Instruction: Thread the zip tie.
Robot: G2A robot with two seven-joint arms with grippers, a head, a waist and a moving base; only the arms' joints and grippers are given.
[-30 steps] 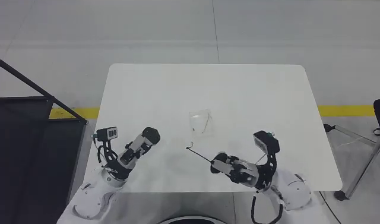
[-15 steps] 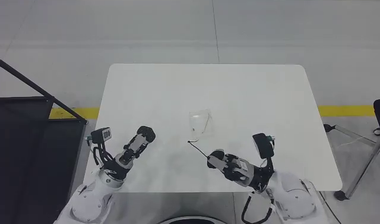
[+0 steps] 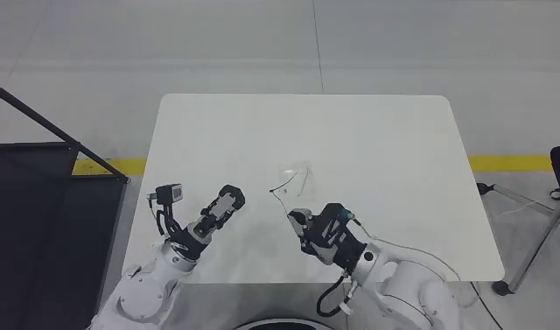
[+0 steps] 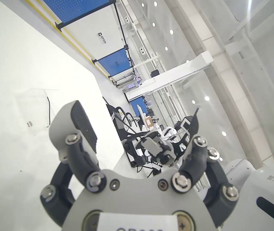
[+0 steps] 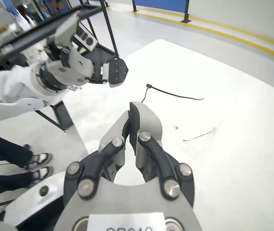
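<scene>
Grips the black zip tie [image 5: 175,94] by its thin end in the right gripper [image 5: 132,111], pads pressed flat together, the pinch itself hidden behind the fingertips. Shows the tie in two stretches: a short, fine one leading straight out from the fingertips to a small blocky head, then a longer one bending off sideways, long axis roughly across the gripper's line, free tip pointing away from the left arm. From above, places the zip tie [image 3: 278,188] as a faint dark line over the white table [image 3: 376,129], a little nearer the robot than the middle, between the two grippers and just beyond the right gripper [image 3: 302,223], slanting toward the far right. Holds it clear of the surface. Holds the right arm high over the near edge, forearm angled inward, fingers aimed at the table's centre. Holds the left gripper [image 4: 137,108] spread wide and empty, tilted upward off the table, with the zip tie [image 4: 48,111] visible past one finger. Sets the left gripper [image 3: 234,194] near the tie but apart from it. Shows, faintly, a clear plastic wrapper [image 3: 299,174] just beyond the tie, outline barely traceable, edges lost against the table.
</scene>
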